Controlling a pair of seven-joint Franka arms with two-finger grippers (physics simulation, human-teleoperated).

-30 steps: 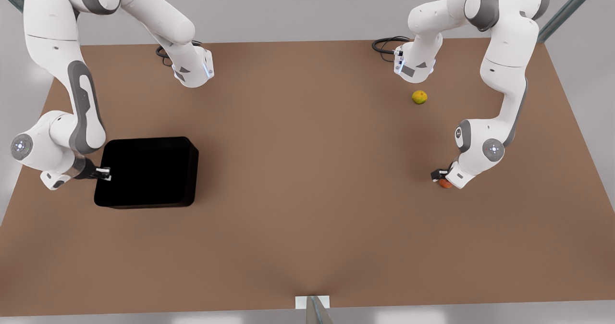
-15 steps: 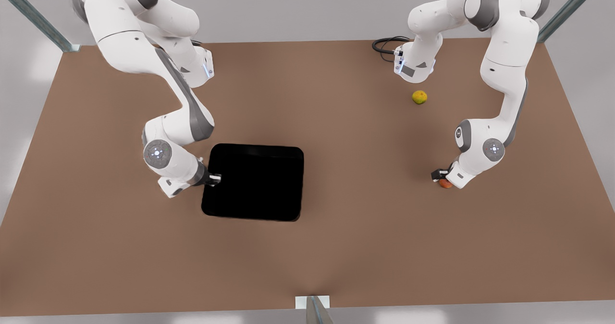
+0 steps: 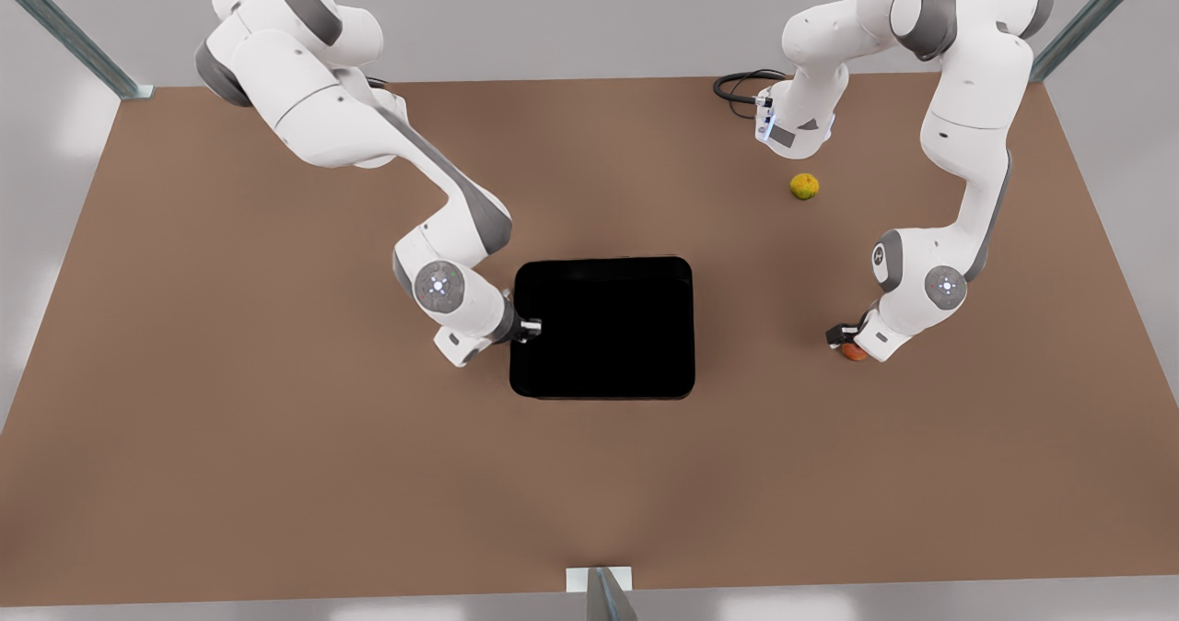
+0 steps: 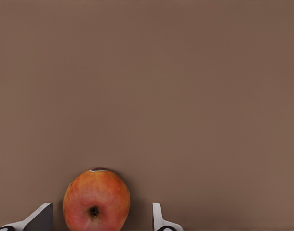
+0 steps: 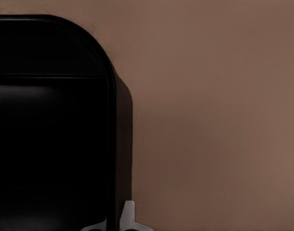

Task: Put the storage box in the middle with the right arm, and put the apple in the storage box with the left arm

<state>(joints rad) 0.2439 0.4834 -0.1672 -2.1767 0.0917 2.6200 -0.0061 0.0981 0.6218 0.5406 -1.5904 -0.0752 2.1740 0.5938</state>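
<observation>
Step in hand: the box placement looks nearly complete; the apple transfer is not yet done.
Storage box (image 3: 603, 326): black, sits flat on the brown table (image 3: 276, 474) at about the centre of the front view, well apart from both fruits.
Right gripper (image 3: 529, 329): at the middle of the box's edge on the front view's left. In the right wrist view 1 pale finger (image 5: 128, 216) stands outside the box wall (image 5: 50, 144) with the rim running into the grip, so I judge the fingers to be pinched narrow on that wall.
Apple (image 3: 854, 352): red-orange, resting on the table at the front view's right, mid-height, partly covered by the arm's wrist.
Left gripper (image 3: 845, 337): low over the apple. The left wrist view shows the apple (image 4: 96, 200) between 2 fingers, 1 of them (image 4: 38, 219) near it and the other standing off with a clear gap, so the fingers are wide and nothing is gripped.
Other fruit: 1 yellow-green round fruit (image 3: 804, 186) lies in the upper right of the front view, well apart from the apple and no part of the job.
Next move, as I judge it: the right fingers need to let go of the wall and pull back. The left fingers need to close squarely on the apple, lift it, carry it toward the centre of the frame and release it above the box.
</observation>
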